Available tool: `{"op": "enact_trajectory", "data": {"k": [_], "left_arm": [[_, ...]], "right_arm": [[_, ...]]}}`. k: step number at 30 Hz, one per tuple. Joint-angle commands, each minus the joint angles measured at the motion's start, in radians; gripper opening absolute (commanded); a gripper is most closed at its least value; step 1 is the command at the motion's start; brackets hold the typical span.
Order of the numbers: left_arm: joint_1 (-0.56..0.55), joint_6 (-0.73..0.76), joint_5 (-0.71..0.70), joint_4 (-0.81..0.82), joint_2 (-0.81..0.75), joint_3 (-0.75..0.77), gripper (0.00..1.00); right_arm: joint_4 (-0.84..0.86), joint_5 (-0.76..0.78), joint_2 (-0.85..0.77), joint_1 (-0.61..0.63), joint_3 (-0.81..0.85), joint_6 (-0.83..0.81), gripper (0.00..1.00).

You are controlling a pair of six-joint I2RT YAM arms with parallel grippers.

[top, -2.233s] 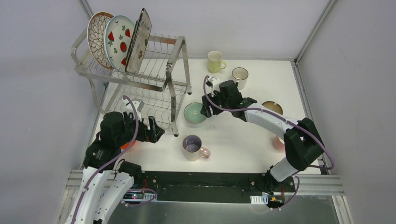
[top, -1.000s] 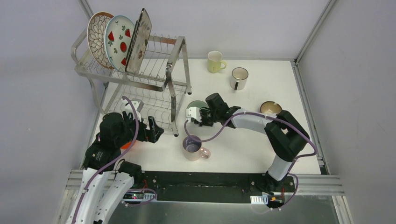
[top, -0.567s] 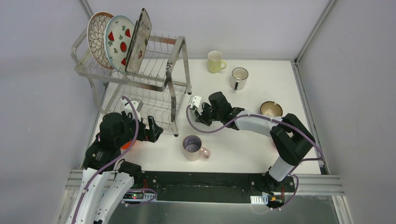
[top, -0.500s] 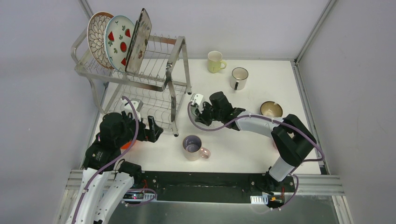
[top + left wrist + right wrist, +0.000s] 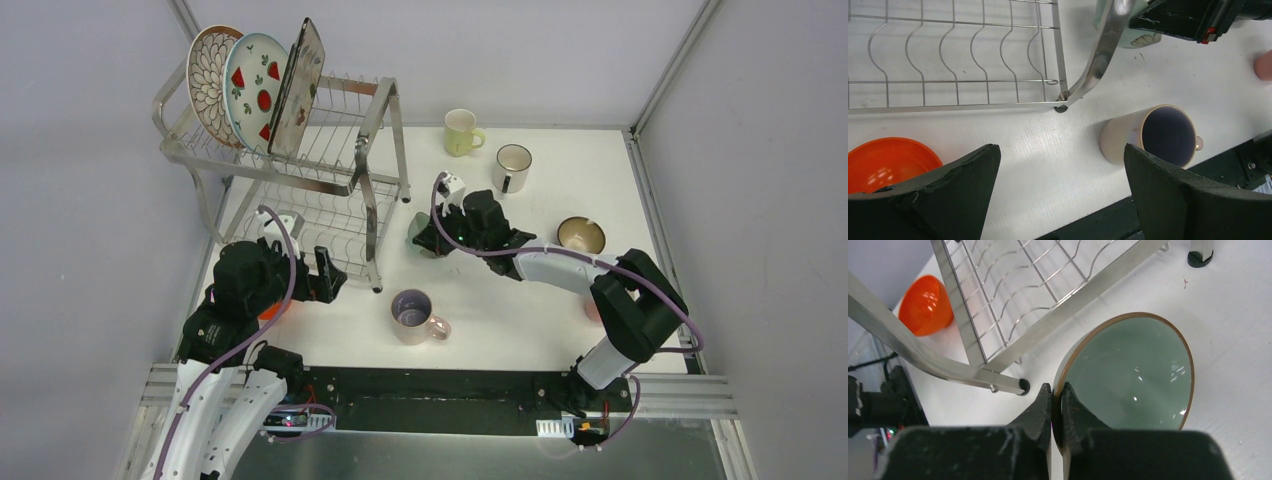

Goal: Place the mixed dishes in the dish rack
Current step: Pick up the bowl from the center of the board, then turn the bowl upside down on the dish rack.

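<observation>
Right tool (image 5: 1057,390) clamped on rim of mint bowl (image 5: 1133,375), tilted beside rack (image 5: 1083,296) foot. Left tool (image 5: 1060,150) spread wide above bench (image 5: 1048,180), near orange bowl (image 5: 888,162).

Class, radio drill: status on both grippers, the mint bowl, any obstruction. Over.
Right gripper shut on mint bowl rim. Left gripper open, empty. Dish rack post close beside bowl.

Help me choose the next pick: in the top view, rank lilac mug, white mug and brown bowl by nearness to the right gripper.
From the right gripper:
1. lilac mug, nearside, slightly left.
2. white mug, farside, rightward.
3. brown bowl, far right.
</observation>
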Motion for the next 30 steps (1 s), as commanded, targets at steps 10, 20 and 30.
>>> {"op": "enact_trajectory", "data": {"k": [10, 20, 30], "left_arm": [[-0.001, -0.362, -0.126, 0.015, 0.099, 0.007, 0.99], [0.001, -0.481, -0.110, 0.116, 0.164, 0.020, 0.95], [0.006, -0.642, -0.110, 0.225, 0.174, -0.016, 0.84]], "right_arm": [[0.327, 0.113, -0.060, 0.000, 0.086, 0.269, 0.00], [0.465, 0.163, -0.024, 0.000, 0.107, 0.365, 0.00], [0.626, 0.178, 0.101, 0.006, 0.171, 0.554, 0.00]]}}
